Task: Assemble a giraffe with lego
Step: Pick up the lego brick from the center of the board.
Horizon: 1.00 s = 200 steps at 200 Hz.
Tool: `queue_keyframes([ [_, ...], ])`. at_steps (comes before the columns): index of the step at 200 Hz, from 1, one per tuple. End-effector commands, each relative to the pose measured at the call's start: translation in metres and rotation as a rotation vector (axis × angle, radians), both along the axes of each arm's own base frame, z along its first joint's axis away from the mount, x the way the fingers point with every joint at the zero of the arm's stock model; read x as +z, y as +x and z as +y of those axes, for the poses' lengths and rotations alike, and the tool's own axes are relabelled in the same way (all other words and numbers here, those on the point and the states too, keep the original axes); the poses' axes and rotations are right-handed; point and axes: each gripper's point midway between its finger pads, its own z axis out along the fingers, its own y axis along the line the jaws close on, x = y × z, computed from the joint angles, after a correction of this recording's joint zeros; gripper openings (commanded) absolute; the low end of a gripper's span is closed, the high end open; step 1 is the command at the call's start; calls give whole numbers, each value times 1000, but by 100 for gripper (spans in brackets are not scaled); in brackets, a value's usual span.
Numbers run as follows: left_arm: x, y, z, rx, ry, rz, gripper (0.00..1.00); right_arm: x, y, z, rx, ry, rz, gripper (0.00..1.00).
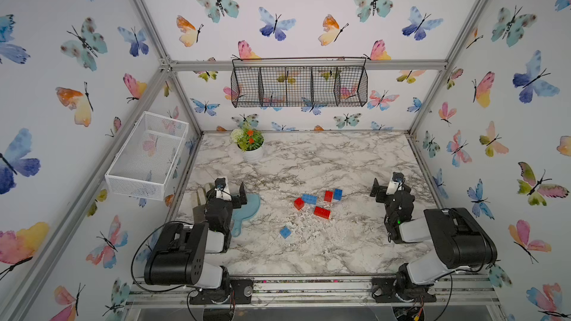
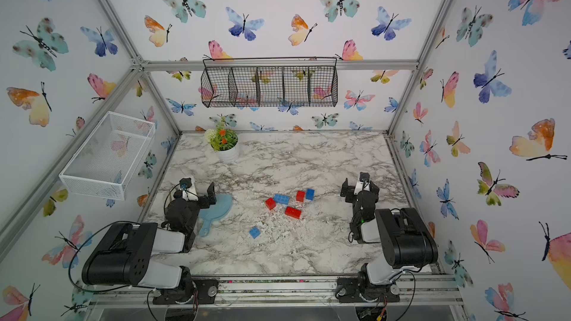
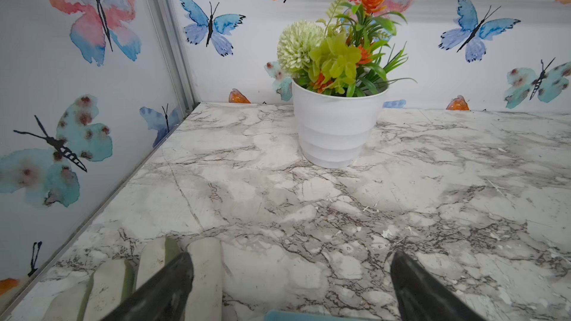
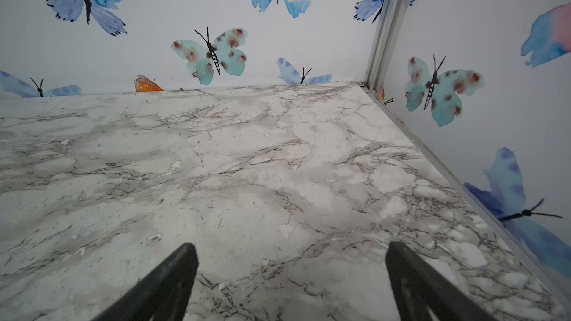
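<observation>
Several loose lego bricks lie mid-table in both top views, none joined. A red square brick [image 1: 298, 203], a blue oblong brick [image 1: 309, 198], a red brick [image 1: 328, 196] and a blue brick [image 1: 337, 194] form a row. A red oblong brick [image 1: 322, 212] lies just in front of them, and a blue square brick [image 1: 285, 232] sits apart, nearer the front. The giraffe is out of view. My left gripper [image 1: 227, 188] [image 3: 291, 256] is open and empty at the left. My right gripper [image 1: 390, 185] [image 4: 290, 246] is open and empty at the right. Both are well away from the bricks.
A pale blue hand mirror [image 1: 247, 208] lies beside the left arm. Pale blocks [image 3: 204, 273] rest by the left finger. A white flower pot [image 1: 251, 152] stands at the back left. A white wire basket [image 1: 145, 155] and a black one [image 1: 299, 86] hang on the walls.
</observation>
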Motion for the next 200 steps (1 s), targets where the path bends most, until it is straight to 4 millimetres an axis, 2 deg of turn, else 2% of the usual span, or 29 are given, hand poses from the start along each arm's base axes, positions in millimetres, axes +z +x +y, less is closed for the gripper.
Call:
queue_keyframes([
  [1,5,3,0,-8,-5,-17,98,3,3,0,-8,-5,-14,99],
  [154,7,3,0,-9,4,-23,98,5,0,-1,-12,-5,-24,99],
  [172,12,6,3,13,1,-7,99,16,-3,-2,-15,-6,-67,98],
  [200,21,12,5,37,11,19,98,26,1,-1,-17,-1,6,99],
])
